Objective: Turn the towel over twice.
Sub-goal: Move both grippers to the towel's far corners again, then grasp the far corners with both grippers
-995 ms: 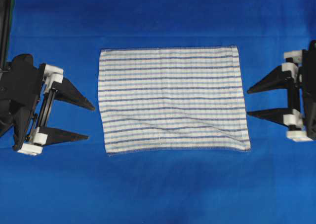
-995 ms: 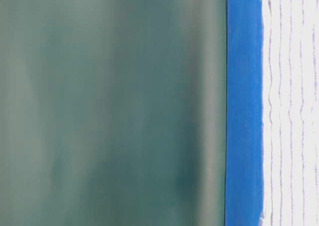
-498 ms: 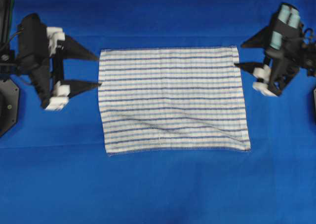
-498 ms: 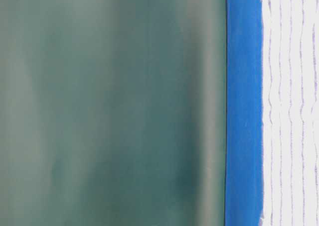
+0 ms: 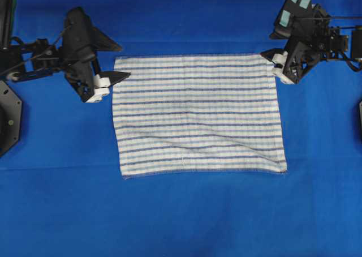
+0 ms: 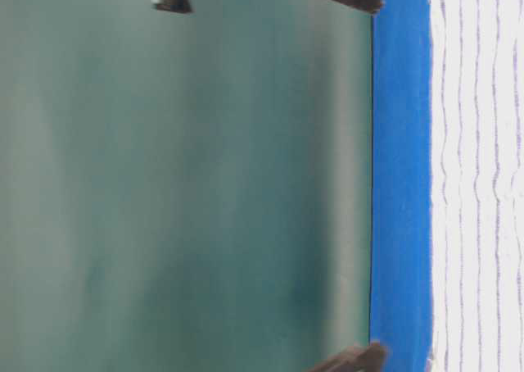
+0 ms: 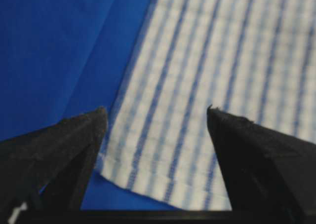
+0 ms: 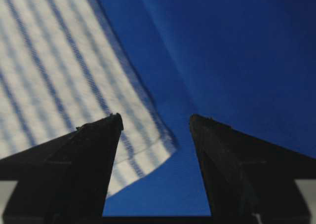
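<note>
**Operator:** Two grippers, one cloth, listed as I see them from my console. Item one: the towel (image 5: 198,114), white with thin dark-blue stripes, lying flat on the blue table covering (image 5: 186,217), roughly mid-table in the overhead view, with a shallow diagonal crease across its lower half.

**Colleague:** And the arms?

**Operator:** Item two: my left gripper (image 5: 117,61), at the towel's upper-left corner in the overhead view. Its jaws stand apart; in the left wrist view the corner of the towel (image 7: 197,86) lies between the two fingers (image 7: 64,145), neither closed on it.

**Colleague:** Right side?

**Operator:** Item three: my right gripper (image 5: 270,60), at the upper-right corner. Jaws apart as well; in the right wrist view the corner of the cloth (image 8: 69,86) lies between the two fingers (image 8: 84,155), nothing pinched. I cannot tell whether either fingertip touches the fabric.

**Colleague:** Table-level camera?

**Operator:** Striped cloth on blue, dark gripper parts at the frame's edges.
</note>
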Available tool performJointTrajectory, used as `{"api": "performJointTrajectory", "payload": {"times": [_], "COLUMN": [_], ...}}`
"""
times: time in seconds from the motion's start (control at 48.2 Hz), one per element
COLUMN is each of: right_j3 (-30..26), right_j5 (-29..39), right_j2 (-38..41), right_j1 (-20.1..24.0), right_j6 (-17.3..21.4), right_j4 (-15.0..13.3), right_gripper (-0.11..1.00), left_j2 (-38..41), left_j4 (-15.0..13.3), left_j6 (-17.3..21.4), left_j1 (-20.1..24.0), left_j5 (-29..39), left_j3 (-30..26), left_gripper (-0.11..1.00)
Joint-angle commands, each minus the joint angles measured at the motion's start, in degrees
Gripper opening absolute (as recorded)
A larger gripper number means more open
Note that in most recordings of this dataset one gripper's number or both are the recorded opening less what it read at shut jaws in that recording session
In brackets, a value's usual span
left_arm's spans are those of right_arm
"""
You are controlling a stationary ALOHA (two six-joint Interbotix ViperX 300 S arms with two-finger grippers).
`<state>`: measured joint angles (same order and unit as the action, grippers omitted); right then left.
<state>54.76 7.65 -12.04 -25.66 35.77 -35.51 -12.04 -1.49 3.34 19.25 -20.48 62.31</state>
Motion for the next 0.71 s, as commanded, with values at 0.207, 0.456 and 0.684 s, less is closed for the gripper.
{"api": "performJointTrajectory", "payload": {"times": [0.207, 0.456, 0.684], "right_j3": [-0.7, -0.8, -0.4], "right_j5": [-4.4, -6.7, -6.6], "right_j2": [8.0, 12.2, 12.2], "right_j1": [-2.5, -3.6, -3.7], "right_j6": [-0.7, -0.7, -1.0], "right_j4": [-0.6, -0.7, -1.1], "right_gripper": [0.62, 0.62, 0.54], "left_j2": [9.1, 13.4, 15.0], "left_j4": [0.1, 0.1, 0.0], "left_j6": [0.3, 0.3, 0.4], "left_j1": [3.2, 4.2, 4.7], "left_j5": [-5.5, -6.2, -2.5], "left_j3": [-1.1, -1.8, -2.3], "left_gripper": [0.82, 0.81, 0.62]}}
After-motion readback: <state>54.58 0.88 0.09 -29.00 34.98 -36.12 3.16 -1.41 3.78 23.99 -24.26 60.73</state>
